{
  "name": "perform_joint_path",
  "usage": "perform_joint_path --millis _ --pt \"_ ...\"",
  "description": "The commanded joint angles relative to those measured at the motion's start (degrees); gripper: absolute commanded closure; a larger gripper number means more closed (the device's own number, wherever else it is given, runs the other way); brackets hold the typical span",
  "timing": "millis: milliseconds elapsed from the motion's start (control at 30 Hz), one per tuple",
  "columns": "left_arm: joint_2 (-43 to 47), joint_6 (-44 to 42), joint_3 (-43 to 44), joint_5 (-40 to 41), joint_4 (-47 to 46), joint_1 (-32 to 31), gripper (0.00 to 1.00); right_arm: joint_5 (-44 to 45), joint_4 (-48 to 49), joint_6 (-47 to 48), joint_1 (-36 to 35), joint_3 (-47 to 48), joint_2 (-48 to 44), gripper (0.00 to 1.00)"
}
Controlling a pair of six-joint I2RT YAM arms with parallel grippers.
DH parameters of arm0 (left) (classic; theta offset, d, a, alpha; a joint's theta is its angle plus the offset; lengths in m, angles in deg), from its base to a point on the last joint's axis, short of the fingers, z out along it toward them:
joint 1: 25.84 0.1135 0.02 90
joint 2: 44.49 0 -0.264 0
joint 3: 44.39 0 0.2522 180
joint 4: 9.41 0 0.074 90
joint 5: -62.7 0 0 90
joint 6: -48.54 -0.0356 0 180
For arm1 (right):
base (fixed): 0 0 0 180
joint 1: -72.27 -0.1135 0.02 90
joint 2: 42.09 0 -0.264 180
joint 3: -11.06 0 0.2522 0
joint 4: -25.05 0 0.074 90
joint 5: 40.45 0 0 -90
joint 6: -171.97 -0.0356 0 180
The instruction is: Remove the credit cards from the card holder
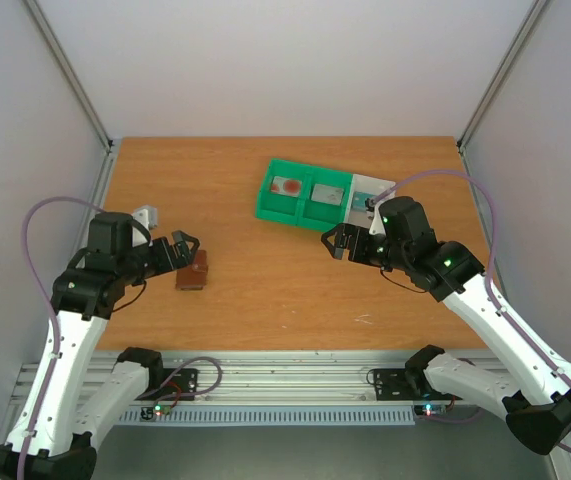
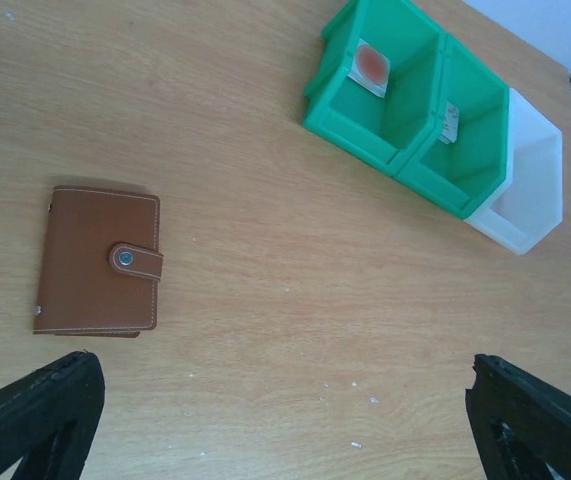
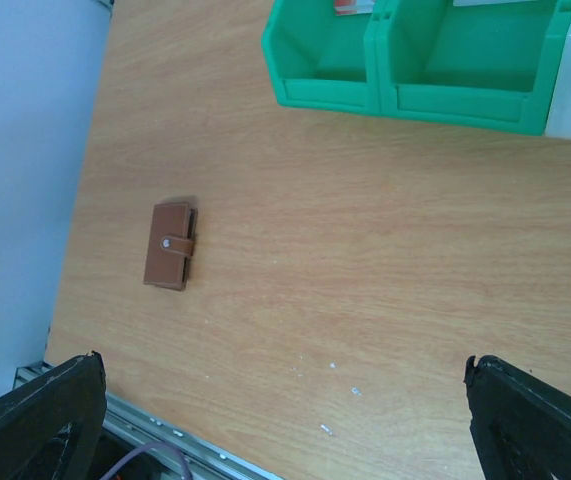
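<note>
Wooden table [image 1: 285,300] is filling the space between pale walls. Near its left edge, the left gripper [image 1: 191,250] is hanging with its jaws wide apart, holding nothing. Just beside it, the card holder [image 1: 193,274] is lying flat, snapped shut. It is looking light, thin and a bit bendy, so pinching its long edges seems best. The green-and-white tray [image 1: 285,214] is sitting by the far edge. The right gripper [image 1: 337,243] is hanging wide open, empty too.

Overhead, downward wrists — common tabletop [image 1: 265,290]
</note>
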Motion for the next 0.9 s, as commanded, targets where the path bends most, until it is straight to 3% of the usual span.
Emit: perform_joint_path --millis 0,267,500,700,867 --pt "0.0 -0.5 1.2 2.2 0.8 0.3 0.01 0.9 0.0 0.2 0.4 0.3 0.0 0.02" --pt "-5.9 1.9 2.0 4.9 2.6 0.3 0.01 0.7 -0.1 0.5 0.4 0.5 -0.5 0.02" --pt "-10.9 4.7 0.3 8.4 -2.7 1.1 0.01 0.8 0.1 2.1 0.4 0.2 -2.4 0.02" --pt "-17.5 7.6 -4.8 10.1 -13.0 4.5 0.07 -0.2 0.1 3.4 0.4 0.7 -3.6 0.02" --pt "-25.1 9.0 -6.0 13.1 -17.3 6.4 0.19 -2.3 0.4 5.3 0.4 1.1 -5.8 0.02"
